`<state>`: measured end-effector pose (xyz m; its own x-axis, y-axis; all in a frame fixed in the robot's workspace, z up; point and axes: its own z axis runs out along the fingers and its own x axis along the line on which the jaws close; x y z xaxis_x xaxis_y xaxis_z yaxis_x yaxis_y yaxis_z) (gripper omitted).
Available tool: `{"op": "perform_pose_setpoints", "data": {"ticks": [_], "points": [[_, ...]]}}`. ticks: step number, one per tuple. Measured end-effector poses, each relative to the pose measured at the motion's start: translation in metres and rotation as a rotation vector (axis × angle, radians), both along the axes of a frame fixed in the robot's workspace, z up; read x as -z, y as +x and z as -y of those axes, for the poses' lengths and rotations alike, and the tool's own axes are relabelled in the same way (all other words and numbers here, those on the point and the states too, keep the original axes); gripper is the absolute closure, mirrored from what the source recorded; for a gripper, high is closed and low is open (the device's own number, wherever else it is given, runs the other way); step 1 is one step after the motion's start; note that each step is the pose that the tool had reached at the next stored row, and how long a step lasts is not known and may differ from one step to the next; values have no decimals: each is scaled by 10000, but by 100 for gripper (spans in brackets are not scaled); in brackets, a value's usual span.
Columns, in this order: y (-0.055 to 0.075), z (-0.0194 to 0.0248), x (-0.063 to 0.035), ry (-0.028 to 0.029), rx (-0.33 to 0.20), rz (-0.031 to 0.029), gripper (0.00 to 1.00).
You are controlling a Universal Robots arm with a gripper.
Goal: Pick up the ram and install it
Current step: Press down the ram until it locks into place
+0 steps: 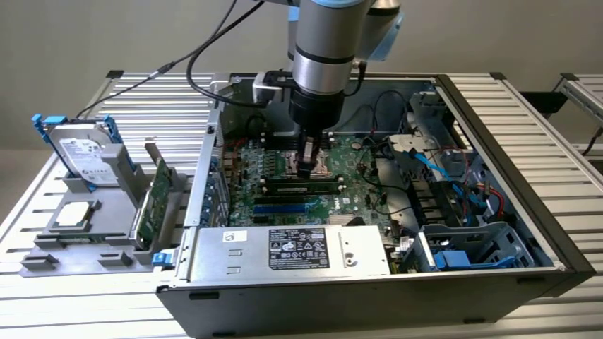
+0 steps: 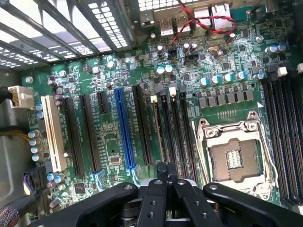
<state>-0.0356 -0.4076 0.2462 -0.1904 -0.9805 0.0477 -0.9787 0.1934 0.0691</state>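
The ram (image 1: 301, 186) is a long thin green stick with dark chips. It stands on edge in a memory slot on the motherboard (image 1: 273, 159) inside the open computer case. In the wrist view the ram (image 2: 157, 132) appears edge-on, running away from the fingertips between black slots. My gripper (image 1: 309, 169) hangs straight down over the middle of the stick, shut, with its tips at the top edge. The black fingertips (image 2: 162, 168) are pressed together with nothing visible between them. Whether they touch the stick I cannot tell.
The CPU socket (image 2: 234, 158) lies beside the memory slots. A power supply (image 1: 292, 251) fills the case front, with cables and drive cages (image 1: 471, 247) at the exterior view's right. Outside at its left, a grey holder (image 1: 56, 247) carries a hard drive (image 1: 83, 152) and an expansion card (image 1: 155, 201).
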Motion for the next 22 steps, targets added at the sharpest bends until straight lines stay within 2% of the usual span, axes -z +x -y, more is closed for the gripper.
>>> {"op": "perform_pose_setpoints", "data": {"ticks": [22], "points": [[0,0,0,0,3105,2,89]]}}
